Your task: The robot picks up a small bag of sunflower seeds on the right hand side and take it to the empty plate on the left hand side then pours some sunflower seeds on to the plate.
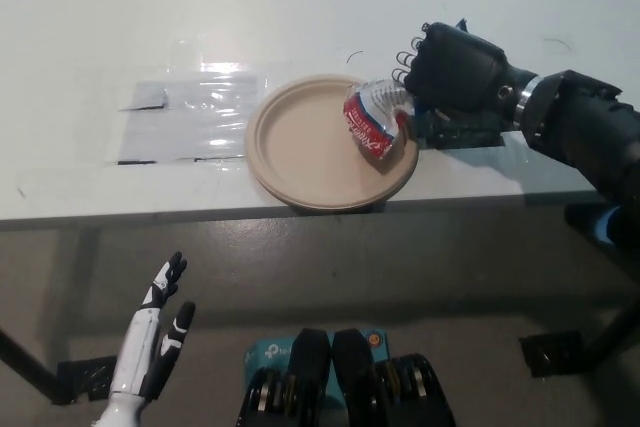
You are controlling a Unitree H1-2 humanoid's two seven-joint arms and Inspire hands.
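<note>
Black and reaching in from the right, the right robot hand (455,72) is closed around the upper end of the small bag of sunflower seeds (375,124), its fingers curled over the crumpled clear top of the packet. Seen from the head camera, the bag hangs just below and to the picture-left of that hand, over the right part of the tan plate (290,147); whether its lower end touches the plate cannot be told. Its long axis runs on a slant, from the gripped end at the upper right down toward the red, white and blue printed end near the plate's right rim. That plate sits on the white table (150,7), close to the near edge, with a shiny clear plastic sheet (190,112) lying just beside it on the left. Down at the lower left, off the table, the white left robot hand (150,347) rests with fingers spread and holding nothing.
</note>
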